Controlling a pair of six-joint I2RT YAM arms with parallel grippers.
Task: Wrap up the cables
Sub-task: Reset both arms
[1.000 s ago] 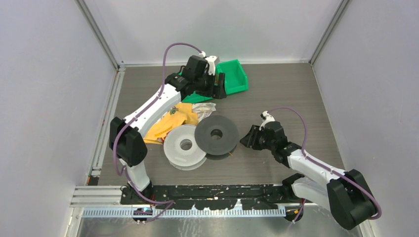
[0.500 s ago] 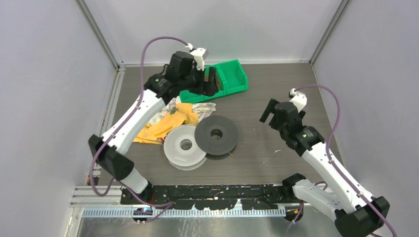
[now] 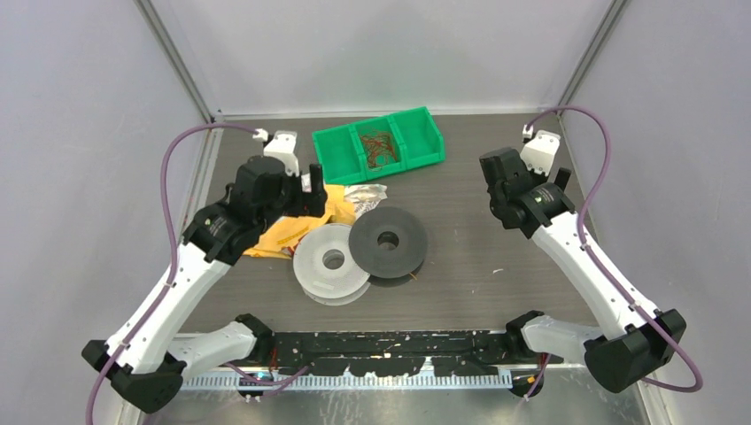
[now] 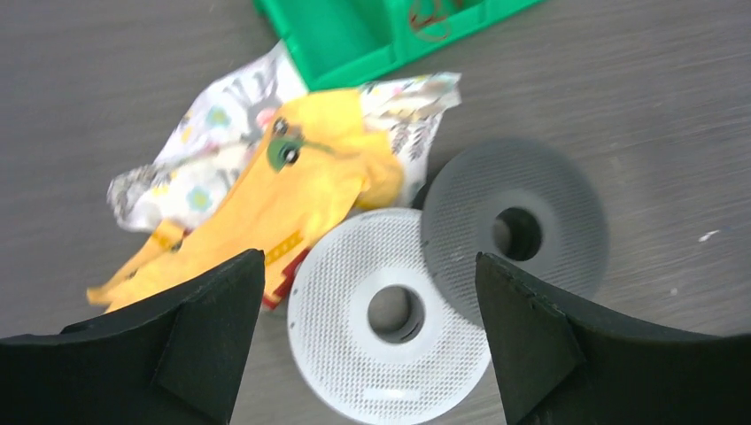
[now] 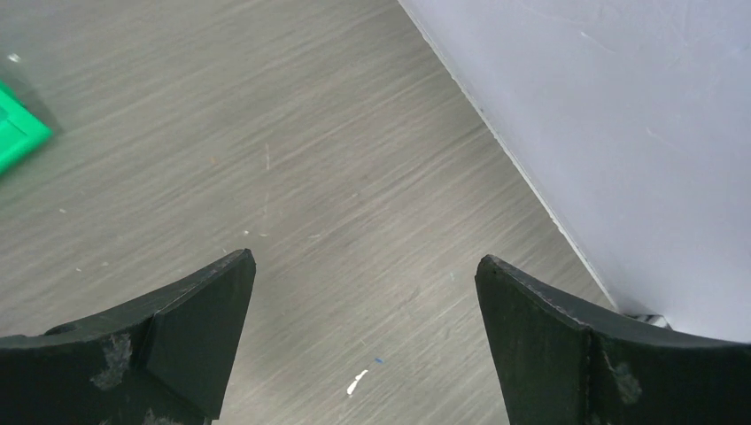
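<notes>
Reddish-brown cables [image 3: 379, 146] lie tangled in the middle compartment of the green bin [image 3: 423, 158] at the back; the left wrist view catches a bit of these cables [image 4: 430, 18] at its top edge. My left gripper [image 3: 297, 190] hangs open above the yellow bag, and the white spool [image 4: 390, 319] shows between its fingers with nothing held. At the right side of the table my right gripper [image 3: 526, 177] is open over bare tabletop near the wall, empty [image 5: 365, 301].
A white spool [image 3: 332, 261] and a dark grey spool [image 3: 388, 241] lie overlapping mid-table. A yellow bag [image 3: 292, 226] and a patterned wrapper [image 3: 365, 197] lie left of them. The enclosure's right wall [image 5: 620, 106] is close to the right gripper.
The left arm pulled back from the green bin to above the yellow bag. The right arm swung from beside the dark spool to the far right, and its jaws opened wider.
</notes>
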